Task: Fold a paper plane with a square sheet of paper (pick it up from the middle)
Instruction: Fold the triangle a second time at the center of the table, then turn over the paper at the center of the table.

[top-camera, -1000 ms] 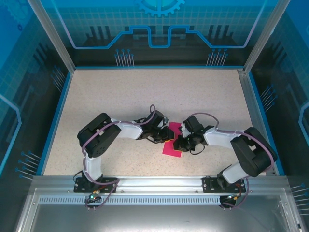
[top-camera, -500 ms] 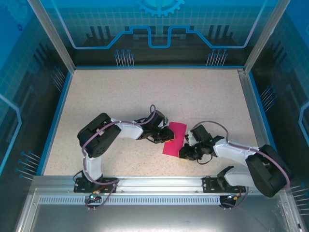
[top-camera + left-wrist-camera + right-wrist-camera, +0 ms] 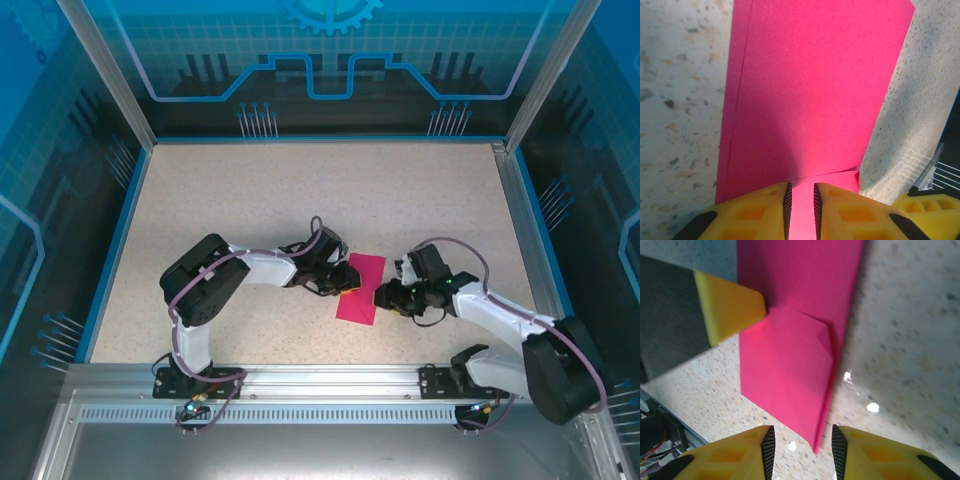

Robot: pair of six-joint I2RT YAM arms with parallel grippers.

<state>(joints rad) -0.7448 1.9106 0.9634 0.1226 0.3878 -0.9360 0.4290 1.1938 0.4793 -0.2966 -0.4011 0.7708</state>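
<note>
Pink paper [image 3: 362,287]: folded, flat on the table [image 3: 300,200] between both grippers
Left gripper [image 3: 801,189]: fingers nearly together, with the tips on the paper's edge
Right gripper [image 3: 800,436]: fingers apart, with the paper's corner pointing between them

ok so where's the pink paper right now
In the top view the pink paper lies on the table, middle of the near side, between the left pincer at its left edge and the right pincer at its right.

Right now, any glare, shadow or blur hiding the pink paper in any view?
Left wrist: soft shadow darkens the paper near the left gripper, edges sharp. Right wrist: small glare spots on the table, paper's near tip slightly blurred. Top external: even, sharp.
</note>
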